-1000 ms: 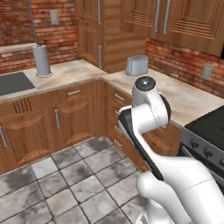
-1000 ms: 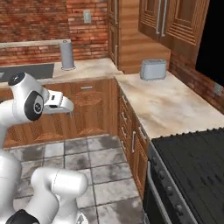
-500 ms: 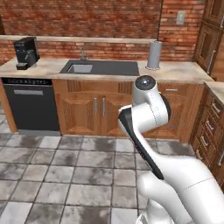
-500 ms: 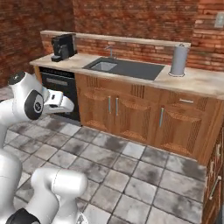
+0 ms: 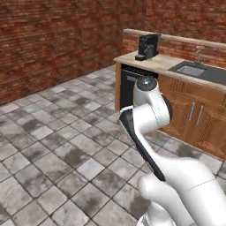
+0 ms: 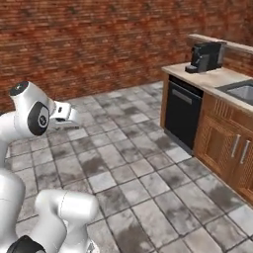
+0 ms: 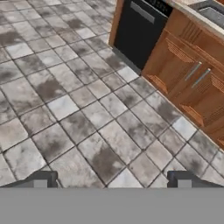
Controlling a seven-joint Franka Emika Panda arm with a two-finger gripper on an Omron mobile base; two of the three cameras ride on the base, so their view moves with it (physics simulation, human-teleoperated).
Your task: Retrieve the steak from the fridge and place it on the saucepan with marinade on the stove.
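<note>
While its two dark fingertips [image 7: 43,180] stand far apart at the lower edge of the hand view, the gripper [image 7: 111,181] is spread wide with nothing between the jaws, looking down on grey stone floor tiles [image 7: 87,131]. In the right base view the gripper [image 6: 74,117] juts forward from the folded white arm, hanging above the floor and well apart from the counter run.

Taking the black dishwasher [image 6: 181,112] as landmark: it sits at the open end of the counter run, its dark front facing the tiled floor. On the pale counter top [image 6: 212,77] directly above it stands a black coffee machine [image 6: 205,56], set back toward the brick ledge. Just beside the dishwasher, farther along the run, are wooden cabinet doors [image 7: 192,83] with slim metal handles, and above those a dark sink [image 5: 194,70] is set into the counter. Beyond the dishwasher's free side, a red brick wall [image 5: 57,44] closes the room behind the open floor.

The steak, fridge and saucepan cannot be located from these pictures
</note>
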